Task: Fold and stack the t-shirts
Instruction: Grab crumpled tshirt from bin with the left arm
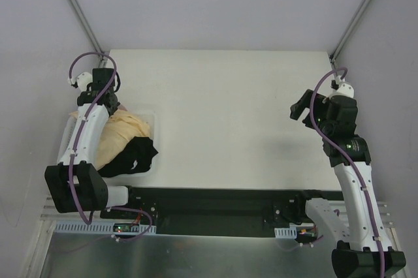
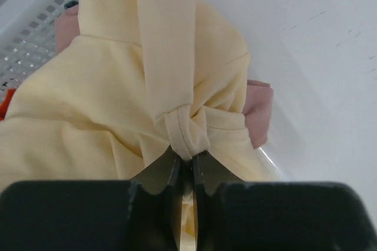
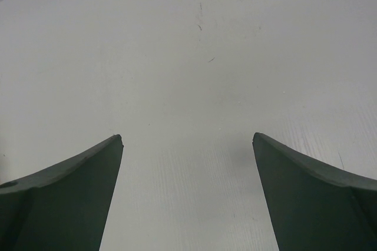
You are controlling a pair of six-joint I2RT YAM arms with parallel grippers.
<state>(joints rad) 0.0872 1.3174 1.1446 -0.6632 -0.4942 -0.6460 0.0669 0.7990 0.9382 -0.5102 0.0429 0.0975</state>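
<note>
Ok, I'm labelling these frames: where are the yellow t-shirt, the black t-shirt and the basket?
yellow t-shirt [image 2: 112, 103], left wrist view, bunched body.
black t-shirt [image 1: 137, 154], top external view, crumpled middle.
basket [image 2: 26, 39], left wrist view, perforated wall.

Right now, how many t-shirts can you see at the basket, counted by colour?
Pale yellow t-shirt: 1
Black t-shirt: 1
Dusty pink t-shirt: 1
Orange t-shirt: 1 (only a sliver shows)
Total: 4
</note>
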